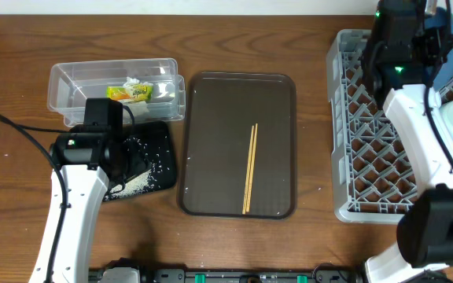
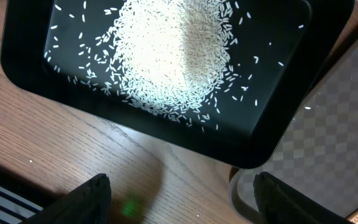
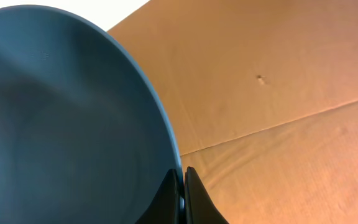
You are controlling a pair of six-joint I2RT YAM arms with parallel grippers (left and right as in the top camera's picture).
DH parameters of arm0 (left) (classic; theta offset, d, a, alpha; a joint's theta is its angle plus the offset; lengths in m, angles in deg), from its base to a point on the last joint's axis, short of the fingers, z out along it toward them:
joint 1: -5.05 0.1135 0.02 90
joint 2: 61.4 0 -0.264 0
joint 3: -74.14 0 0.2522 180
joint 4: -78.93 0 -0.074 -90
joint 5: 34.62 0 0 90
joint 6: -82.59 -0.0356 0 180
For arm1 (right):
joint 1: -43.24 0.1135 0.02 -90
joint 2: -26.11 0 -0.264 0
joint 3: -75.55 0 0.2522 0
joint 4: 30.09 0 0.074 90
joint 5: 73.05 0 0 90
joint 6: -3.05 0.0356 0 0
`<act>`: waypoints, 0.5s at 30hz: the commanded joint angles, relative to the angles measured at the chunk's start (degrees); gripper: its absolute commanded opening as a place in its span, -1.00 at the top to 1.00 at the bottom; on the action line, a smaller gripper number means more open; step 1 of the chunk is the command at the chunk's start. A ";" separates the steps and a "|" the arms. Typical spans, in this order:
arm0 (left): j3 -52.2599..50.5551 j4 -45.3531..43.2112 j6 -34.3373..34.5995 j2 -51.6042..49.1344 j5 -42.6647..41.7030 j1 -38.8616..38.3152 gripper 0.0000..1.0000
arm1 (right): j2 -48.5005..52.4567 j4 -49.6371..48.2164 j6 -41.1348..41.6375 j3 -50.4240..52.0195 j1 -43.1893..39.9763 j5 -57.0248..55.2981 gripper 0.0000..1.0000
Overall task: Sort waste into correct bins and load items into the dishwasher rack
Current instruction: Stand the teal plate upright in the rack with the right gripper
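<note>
While hanging over the dishwasher rack (image 1: 368, 157), right of the brown serving tray (image 1: 219, 141), grips the dark blue bowl (image 3: 73, 124) by its rim with the right tool (image 3: 183, 186) clenched, probably to stand it on edge between pegs. Left of that tray, sorts waste by kind: clear tub (image 1: 77, 86) behind, black tray (image 2: 30, 62) in front. Hovers the left tool (image 2: 182, 180), released and empty, over the black tray. Leaves chopsticks (image 1: 250, 169) on the serving tray, unloaded. Snack wrapper (image 1: 136, 92) in the tub; rice (image 2: 173, 56) in the black tray.

Bright even light, glare on rice (image 2: 173, 56)
</note>
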 commanded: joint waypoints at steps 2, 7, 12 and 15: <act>0.42 0.20 0.94 0.09 1.09 0.31 -0.52 | 1.77 -1.27 -0.46 -0.26 -0.39 -1.97 0.98; 0.42 0.20 0.94 0.09 1.09 0.31 -0.52 | 3.43 -1.05 -0.44 -0.24 -0.20 -1.44 0.98; 0.42 0.17 0.94 0.09 1.09 0.31 -0.52 | 4.15 -0.09 0.28 0.07 0.81 -0.48 0.98; 0.42 0.17 0.94 0.09 1.09 0.31 -0.53 | 4.15 -0.20 0.33 0.09 0.92 -0.48 0.98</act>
